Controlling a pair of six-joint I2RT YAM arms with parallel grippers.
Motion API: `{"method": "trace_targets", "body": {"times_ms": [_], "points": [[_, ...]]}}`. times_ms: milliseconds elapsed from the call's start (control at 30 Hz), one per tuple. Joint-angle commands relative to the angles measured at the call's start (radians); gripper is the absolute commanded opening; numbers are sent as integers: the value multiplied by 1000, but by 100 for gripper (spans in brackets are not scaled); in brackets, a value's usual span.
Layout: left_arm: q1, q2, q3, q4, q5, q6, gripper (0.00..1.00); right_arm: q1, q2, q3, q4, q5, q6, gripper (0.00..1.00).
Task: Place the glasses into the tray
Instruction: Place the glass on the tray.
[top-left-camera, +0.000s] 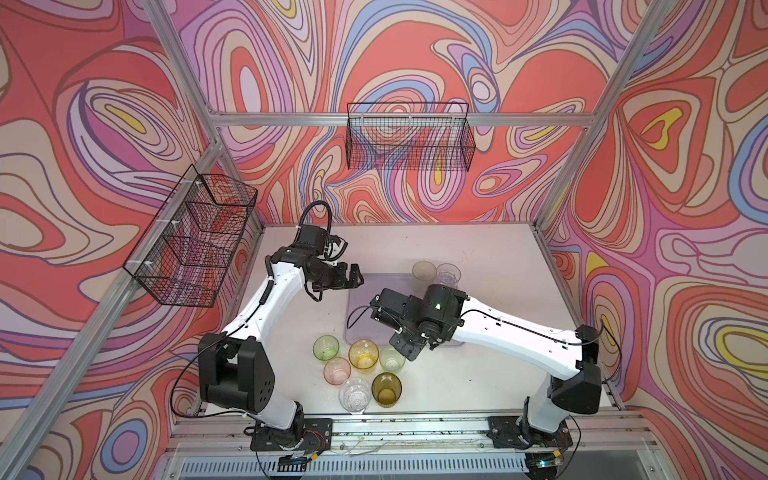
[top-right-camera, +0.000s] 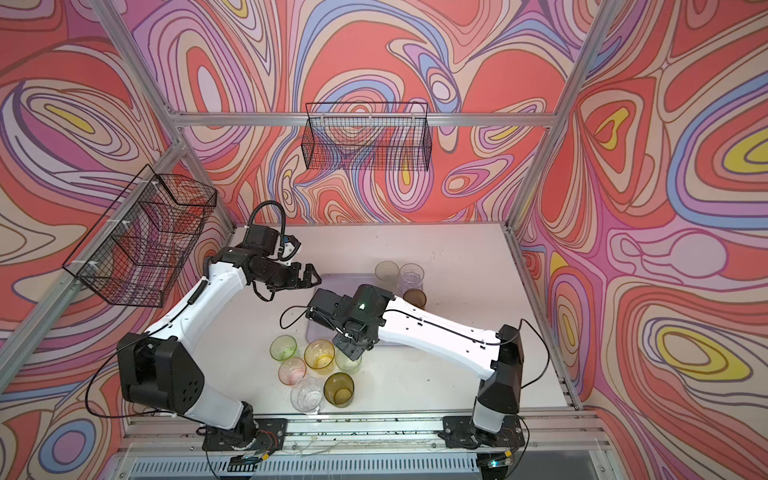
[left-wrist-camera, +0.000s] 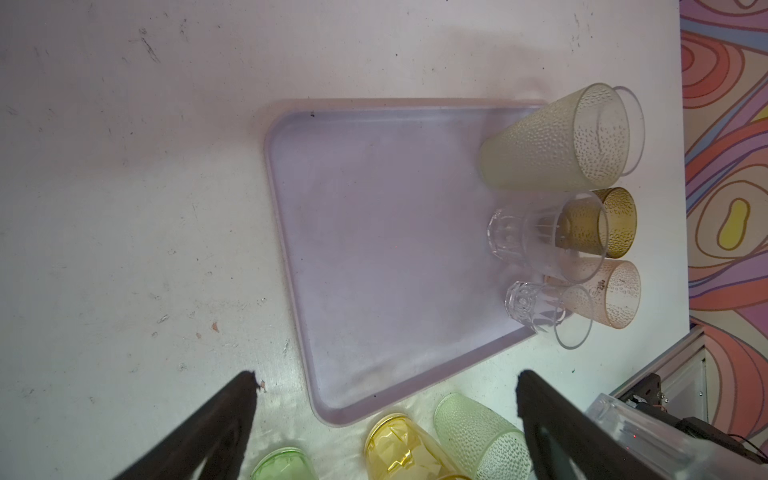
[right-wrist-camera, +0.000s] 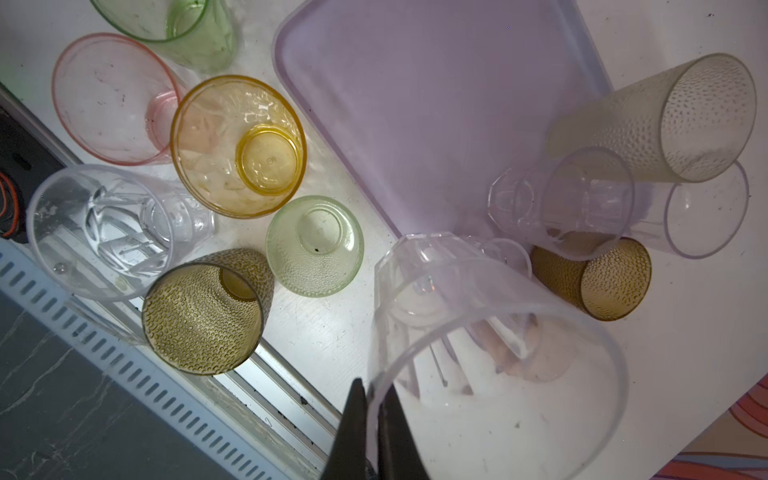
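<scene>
Fingers (left-wrist-camera: 216, 432) of the left gripper (left-wrist-camera: 386, 376) are noted spread wide, gripping nothing, poised near the upper left corner of the tray (top-left-camera: 365, 299), centre-left in a top view. Six loose glasses (top-left-camera: 363, 354) are recorded clustered upright on the table (top-left-camera: 478, 374) at lower centre, just below the tray. Right of that cluster, at the tray's lower edge, the right gripper (right-wrist-camera: 372, 395) is seen pinched onto the rim of a tilted clear glass (right-wrist-camera: 498, 353). Further glasses are logged grouped at the tray's upper right corner.

swirl-patterned walls (top-left-camera: 415, 50), white table (top-left-camera: 498, 257), black baskets (top-left-camera: 409, 137)
</scene>
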Motion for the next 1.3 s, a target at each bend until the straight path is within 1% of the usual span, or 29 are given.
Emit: {"method": "trace_targets", "body": {"times_ms": [0,67,267,333,533,1000,1267], "points": [[-7,-17,19,-19,-6,16,100,-22,32,55,-8,1,-20,0],[-7,-18,19,-17,-6,13,100,-40,71,84,-18,2,-21,0],[-7,-18,17,-14,-16,5,100,-82,123,149,-11,-24,-29,0],[-7,-16,17,-14,-17,2,100,-93,139,158,-6,-15,-37,0],[-7,-21,17,-14,-42,4,100,-125,184,180,8,-47,-39,0],[-2,-21,17,-15,-54,-1,100,-160,255,178,37,-66,-15,0],[4,-20,17,-15,-55,-8,100,-182,277,142,76,-85,6,0]]}}
